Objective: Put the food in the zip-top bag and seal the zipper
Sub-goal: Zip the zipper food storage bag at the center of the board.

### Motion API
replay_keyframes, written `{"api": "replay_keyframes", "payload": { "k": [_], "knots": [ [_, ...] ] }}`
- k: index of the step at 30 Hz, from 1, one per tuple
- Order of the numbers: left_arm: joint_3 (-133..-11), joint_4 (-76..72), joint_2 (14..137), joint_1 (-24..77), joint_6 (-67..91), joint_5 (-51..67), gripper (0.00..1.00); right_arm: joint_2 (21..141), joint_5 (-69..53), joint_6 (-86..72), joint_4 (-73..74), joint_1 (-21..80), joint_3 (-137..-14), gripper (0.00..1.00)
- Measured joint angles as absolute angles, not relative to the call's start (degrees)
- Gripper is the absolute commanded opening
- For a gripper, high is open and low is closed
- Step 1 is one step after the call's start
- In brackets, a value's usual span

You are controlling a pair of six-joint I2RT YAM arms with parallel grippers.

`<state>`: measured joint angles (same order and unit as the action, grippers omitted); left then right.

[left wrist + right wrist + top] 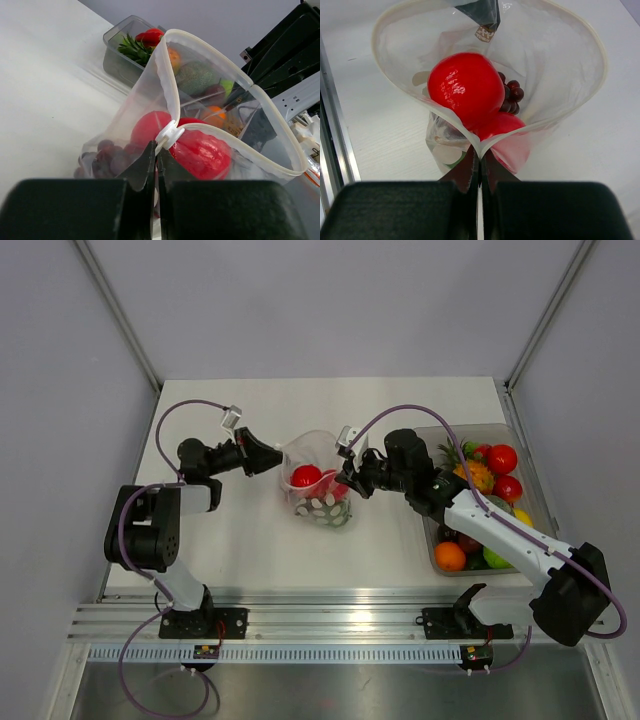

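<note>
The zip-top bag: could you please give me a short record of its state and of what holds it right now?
bag: upright on the table, mouth spread wide open
left hand: shut on the bag's rim, by the white clip
right hand: shut on the opposite rim
inside: two red fruits, a grape bunch
zipper: not sealed
tray: right of the bag, holds more fruit

- A white matt worktop (250, 550) under even light, with only soft shadows.
- Plain pale grey walls (330, 300) stand behind it and on both sides.
- Slim metal posts (118, 312) slant up from its far corners.
- A ribbed aluminium rail (330, 625) lines the near edge.
</note>
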<state>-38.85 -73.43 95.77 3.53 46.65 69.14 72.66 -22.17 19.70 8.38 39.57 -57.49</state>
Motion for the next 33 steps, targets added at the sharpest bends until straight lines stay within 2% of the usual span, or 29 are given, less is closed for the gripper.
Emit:
{"api": "replay_keyframes", "payload": {
  "k": [6,8,9,10,12,13,16,19,22,25,29,33],
  "knots": [
    [-36.18,-73.28,91.96,3.64,46.78,68.45,0.0,72.51,-22.02,19.73,8.95,39.57,-57.54,0.0],
    [-34.96,-73.28,90.02,3.51,46.76,68.05,0.0,72.25,-22.0,19.79,11.0,39.57,-58.24,0.06],
    [-34.5,-73.21,89.1,3.27,46.63,67.64,0.0,72.12,-22.0,19.81,12.49,39.57,-58.94,0.12],
    [-34.2,-73.14,88.23,3.18,46.39,67.22,0.0,71.9,-22.0,19.92,13.8,39.57,-59.64,0.26],
    [-33.71,-72.93,86.17,2.83,45.32,66.32,0.0,71.24,-21.98,20.32,17.89,39.57,-61.95,0.38],
    [-33.34,-72.9,85.23,2.72,44.8,65.93,0.0,70.7,-21.98,20.67,19.57,39.57,-63.24,0.47],
    [-32.03,-69.56,80.53,2.57,41.67,64.69,0.0,68.51,-21.82,21.65,23.94,39.57,-67.02,0.57],
    [-33.58,-57.36,75.11,2.57,35.03,64.01,0.0,66.67,-21.69,22.79,27.81,39.57,-72.05,0.57],
    [-41.78,-32.42,71.85,3.6,22.83,61.32,0.0,67.42,-22.5,23.53,30.83,39.57,-78.11,0.48],
    [-47.24,-17.17,70.46,4.12,14.74,58.35,0.0,71.42,-24.93,23.55,32.6,39.83,-85.6,0.46],
    [-48.1,-5.32,67.61,4.25,8.27,55.96,0.0,79.83,-27.05,23.77,33.01,41.63,-93.51,0.5],
    [-48.1,0.16,66.06,4.25,4.78,55.37,0.0,86.48,-29.91,24.47,32.51,43.27,-96.01,0.56]
  ]
}}
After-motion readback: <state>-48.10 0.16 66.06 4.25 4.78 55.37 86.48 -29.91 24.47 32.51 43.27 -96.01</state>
